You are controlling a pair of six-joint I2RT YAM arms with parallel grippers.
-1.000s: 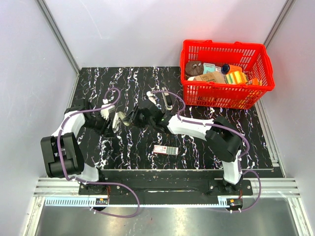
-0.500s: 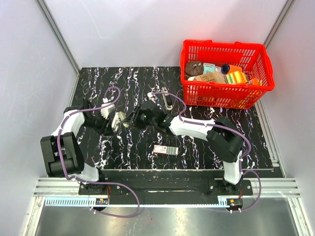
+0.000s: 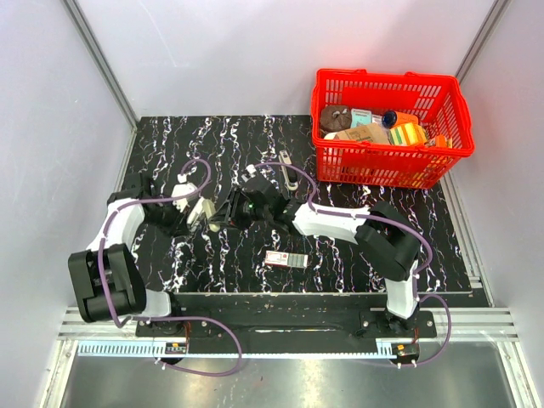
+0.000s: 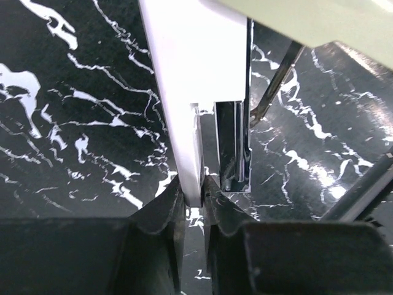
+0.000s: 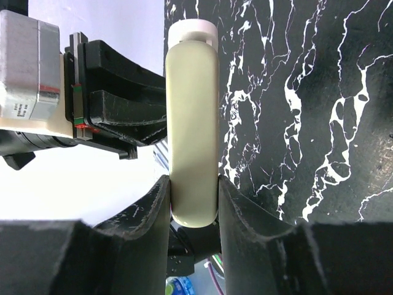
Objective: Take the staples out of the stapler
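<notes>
The left end effector [image 4: 193, 184] and the right end effector [image 5: 193, 183] were both clenched on the stapler [image 5: 192, 123], over the left middle of the bench [image 3: 382, 246]. Its long side ran from 12 to 6 o'clock, with the left end effector at 9 and the right end effector at 3.

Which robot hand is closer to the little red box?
Right. The right hand sits up-left of the small red box; the left hand is farther left, across the stapler they both grip.

No text seems legible at this resolution.
</notes>
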